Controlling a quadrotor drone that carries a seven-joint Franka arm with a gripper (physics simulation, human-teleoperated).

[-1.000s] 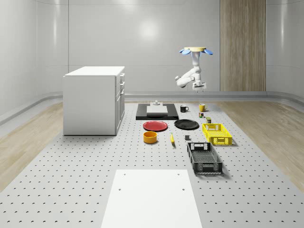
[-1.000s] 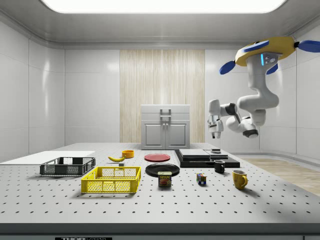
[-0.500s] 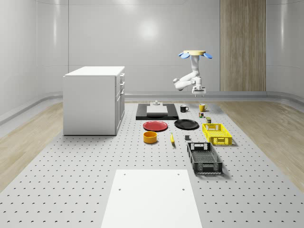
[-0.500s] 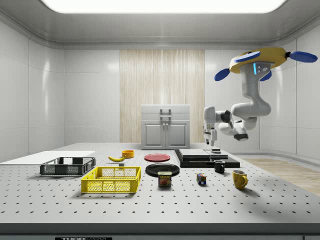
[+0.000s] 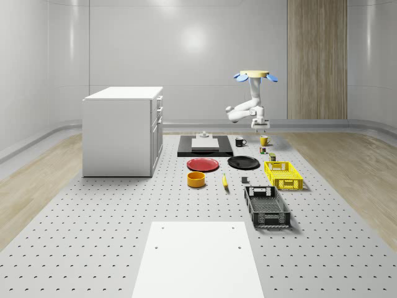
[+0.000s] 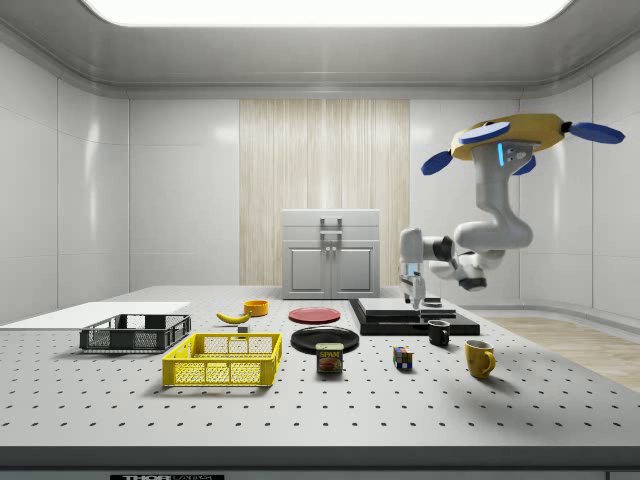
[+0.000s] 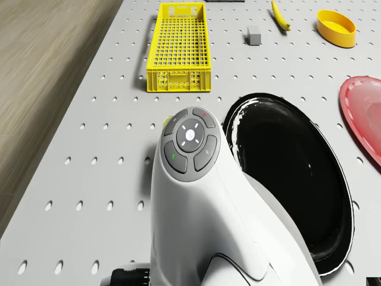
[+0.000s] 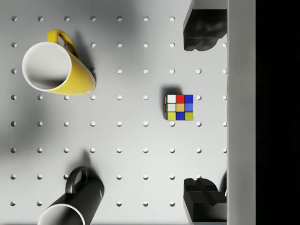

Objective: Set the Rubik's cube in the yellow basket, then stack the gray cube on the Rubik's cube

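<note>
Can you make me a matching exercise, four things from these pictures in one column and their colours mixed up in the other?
Things
1. basket beyond the Rubik's cube
2. plate beside the arm
3. mug with its mouth facing the wrist camera
4. small cube near the banana

Colours
A. gray
B. yellow, white inside
C. black
D. yellow all over

Pairs: 1-D, 2-C, 3-B, 4-A

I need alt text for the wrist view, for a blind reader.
Seen from above, a Rubik's cube sits on the perforated table between the open pincer's two dark fingers. A yellow mug and a black mug stand farther off.
</note>
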